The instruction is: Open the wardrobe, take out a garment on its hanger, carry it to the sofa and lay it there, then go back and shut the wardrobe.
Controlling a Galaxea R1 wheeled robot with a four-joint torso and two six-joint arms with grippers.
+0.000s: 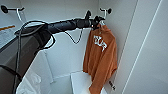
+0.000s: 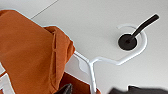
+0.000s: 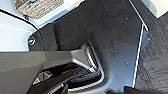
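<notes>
The wardrobe [image 1: 62, 50] stood open, and the garment [image 1: 101, 60] hung inside it toward the right wall, its hanger [image 1: 103, 15] caught over a black hook [image 1: 109, 10] on that wall. The left hand [image 1: 96, 23] had reached in at the garment's collar, right under that hook. Whether its fingers were wide, narrow or already closed on the hanger, I could not tell; the left wrist view showed only dark tips at the frame's edge beside the hanger's neck [image 2: 92, 75].

The main risk, as I judged it, lay in the hook. The peg [image 2: 142, 26] stuck out from a round black base, and the hanger's curved top [image 2: 135, 53] wrapped round it. A straight outward pull without lifting first would likely snag the wire on the peg and tilt the hanger. The sweatshirt could then slide off one shoulder, since the fabric looked soft and heavy and the hanger thin and smooth. A loose pinch on so slim a rod might also let it twist. The dangling cable on the arm [image 1: 62, 25] could catch on a second hook [image 1: 5, 9] at the left.

The garment was rust-orange, matte and thick, with a folded collar [image 2: 58, 50] and white lettering [image 1: 100, 43]. The wardrobe's panels were flat, glossy white.

The right hand's state could not be made out from its wrist view.
</notes>
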